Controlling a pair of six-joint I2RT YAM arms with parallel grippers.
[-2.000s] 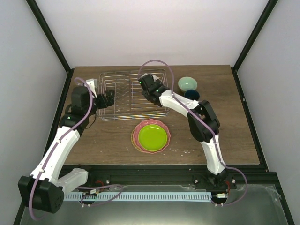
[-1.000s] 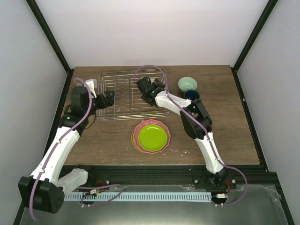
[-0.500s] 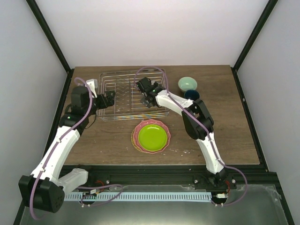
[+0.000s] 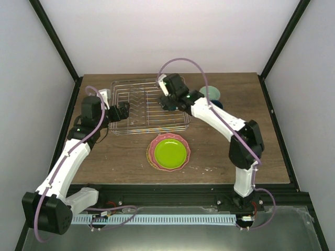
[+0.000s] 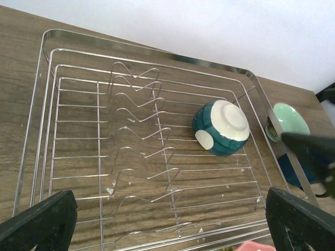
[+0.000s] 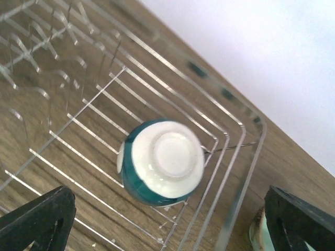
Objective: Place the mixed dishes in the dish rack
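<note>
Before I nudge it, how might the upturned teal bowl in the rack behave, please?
The teal bowl looks glazed and rounded, so probably slippery to grip. It rests upside down on the wires of the dish rack, so a push may rock it. Likely rigid ceramic that could chip.

Camera arrangement.
Overhead view looks down over the whole table; both wrist views, close in, share the dish rack.

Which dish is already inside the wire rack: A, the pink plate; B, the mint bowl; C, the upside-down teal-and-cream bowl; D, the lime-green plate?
C: the teal-and-cream bowl rests inverted on the dish rack; the mint bowl, lime-green plate and pink plate lie outside it.
</note>
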